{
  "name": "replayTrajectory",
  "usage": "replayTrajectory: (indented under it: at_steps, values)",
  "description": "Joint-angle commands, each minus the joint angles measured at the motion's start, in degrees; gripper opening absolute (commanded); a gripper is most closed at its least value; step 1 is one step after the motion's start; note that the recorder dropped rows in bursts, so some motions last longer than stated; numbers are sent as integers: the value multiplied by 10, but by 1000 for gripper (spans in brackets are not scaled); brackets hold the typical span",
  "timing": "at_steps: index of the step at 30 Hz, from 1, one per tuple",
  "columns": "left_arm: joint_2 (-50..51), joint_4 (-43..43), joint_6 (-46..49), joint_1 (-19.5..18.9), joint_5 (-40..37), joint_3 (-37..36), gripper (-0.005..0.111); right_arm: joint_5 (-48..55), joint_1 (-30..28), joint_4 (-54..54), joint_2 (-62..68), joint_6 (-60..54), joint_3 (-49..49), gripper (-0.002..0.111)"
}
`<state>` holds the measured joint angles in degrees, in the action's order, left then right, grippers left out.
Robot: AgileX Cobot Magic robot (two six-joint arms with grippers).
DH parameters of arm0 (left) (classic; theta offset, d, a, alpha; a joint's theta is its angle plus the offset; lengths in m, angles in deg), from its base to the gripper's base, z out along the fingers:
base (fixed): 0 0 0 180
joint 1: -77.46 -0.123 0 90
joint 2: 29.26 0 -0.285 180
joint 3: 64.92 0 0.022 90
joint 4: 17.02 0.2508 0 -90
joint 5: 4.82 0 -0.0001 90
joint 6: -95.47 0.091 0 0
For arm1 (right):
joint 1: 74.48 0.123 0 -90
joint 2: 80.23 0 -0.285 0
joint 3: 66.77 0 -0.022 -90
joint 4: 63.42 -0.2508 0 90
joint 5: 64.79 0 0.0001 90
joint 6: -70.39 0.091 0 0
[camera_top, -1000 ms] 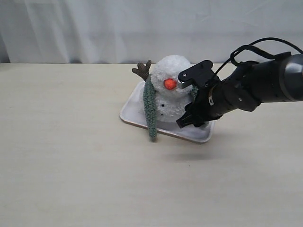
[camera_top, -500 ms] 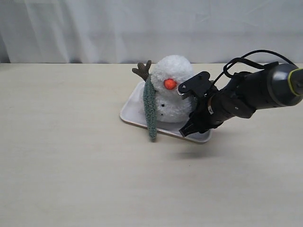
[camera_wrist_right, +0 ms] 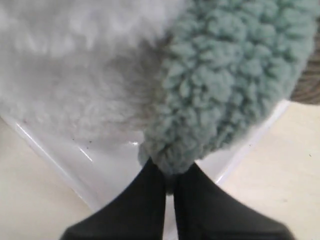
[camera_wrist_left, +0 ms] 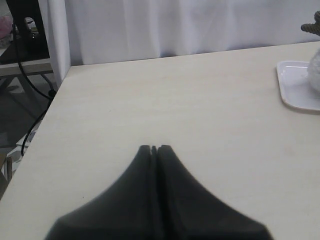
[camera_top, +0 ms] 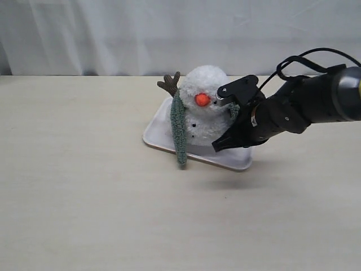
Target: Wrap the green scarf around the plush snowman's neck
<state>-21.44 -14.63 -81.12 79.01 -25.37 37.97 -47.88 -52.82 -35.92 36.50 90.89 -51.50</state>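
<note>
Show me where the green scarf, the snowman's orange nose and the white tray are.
green scarf (camera_top: 179,132), exterior view, middle of the hanging end.
orange nose (camera_top: 202,100), exterior view, its centre.
white tray (camera_top: 154,134), exterior view, bare left corner.

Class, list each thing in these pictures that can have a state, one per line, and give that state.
green scarf, draped over the snowman, one end hanging free, the other pinched.
plush snowman, upright on the tray, scarf not yet crossed in front.
white tray, flat on the table.
right hand, shut on the scarf's end.
left hand, shut, empty.
</note>
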Motion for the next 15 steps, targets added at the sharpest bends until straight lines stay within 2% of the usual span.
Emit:
replayTrajectory:
  at_steps: [1, 4, 9, 12, 15]
  values:
    - [0, 0, 2, 5, 7, -1, 0, 43, -2, -74, -29, -3, 3, 4]
    - [0, 0, 2, 5, 6, -1, 0, 68, -2, -153, -36, -55, 3, 4]
    - [0, 0, 2, 5, 6, -1, 0, 109, -2, -375, -38, -249, 3, 4]
    - [0, 0, 2, 5, 6, -1, 0, 121, -2, -517, -38, -403, 3, 4]
    - [0, 0, 2, 5, 6, -1, 0, 108, -2, -597, -36, -462, 3, 4]
